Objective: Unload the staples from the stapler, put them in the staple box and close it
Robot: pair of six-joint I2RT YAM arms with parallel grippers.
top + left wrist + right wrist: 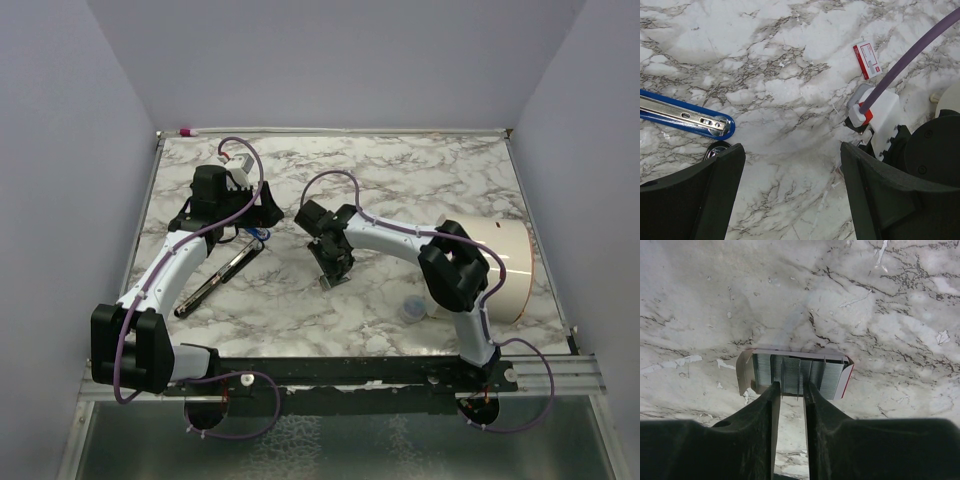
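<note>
Right wrist view, right pincer (pixel 791 386) pinching staples (pixel 791 371) in box (pixel 744 371), left pincer (pixel 791 149) spread, stapler (pixel 680 116) cut off

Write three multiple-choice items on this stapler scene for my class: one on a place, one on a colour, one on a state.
1. Where does the white tub stand?
A. at the left edge
B. at the right side
C. at the far middle

2. What colour trims the stapler?
A. red
B. green
C. blue

3. The left gripper is:
A. open and empty
B. shut on the stapler
C. shut on a box

Answers:
1. B: the top view shows it at the right.
2. C: blue edges its hinged arm.
3. A: nothing lies between its spread fingers.
</note>
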